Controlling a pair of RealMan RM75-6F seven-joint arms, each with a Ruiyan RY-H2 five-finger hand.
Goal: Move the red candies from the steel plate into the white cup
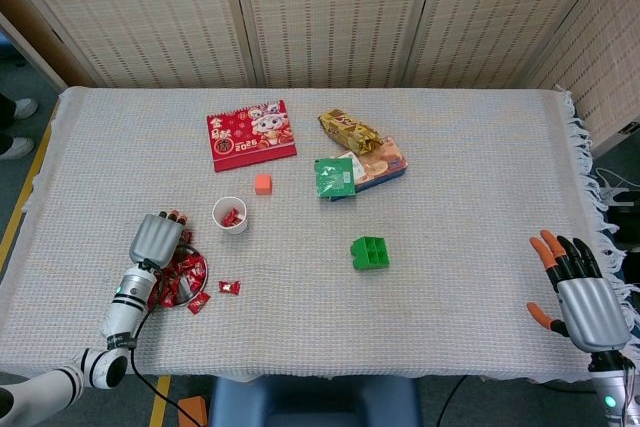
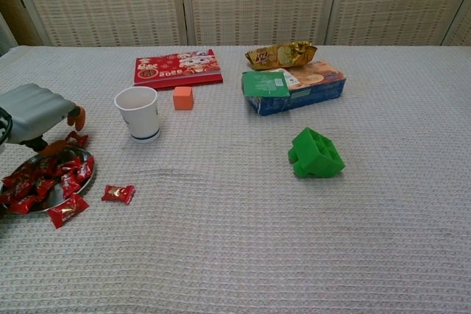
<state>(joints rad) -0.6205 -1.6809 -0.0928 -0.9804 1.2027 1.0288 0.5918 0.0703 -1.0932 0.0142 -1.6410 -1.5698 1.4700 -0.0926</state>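
A steel plate (image 1: 199,282) (image 2: 76,155) heaped with red candies (image 1: 180,272) (image 2: 44,178) sits near the table's front left. My left hand (image 1: 157,239) (image 2: 35,112) hangs low over the plate's far edge, fingers pointing forward and curled; nothing shows in them. The white cup (image 1: 230,214) (image 2: 138,112) stands just right of it, with red candy inside in the head view. Three loose candies (image 1: 229,287) (image 2: 118,193) lie on the cloth beside the plate. My right hand (image 1: 578,292) rests open at the front right edge, far from everything.
A green block (image 1: 369,252) (image 2: 316,154) lies mid-table. A small orange cube (image 1: 262,183) (image 2: 182,98), a red calendar (image 1: 250,134), a green-and-blue box (image 1: 357,171) and a gold snack bag (image 1: 348,131) lie behind the cup.
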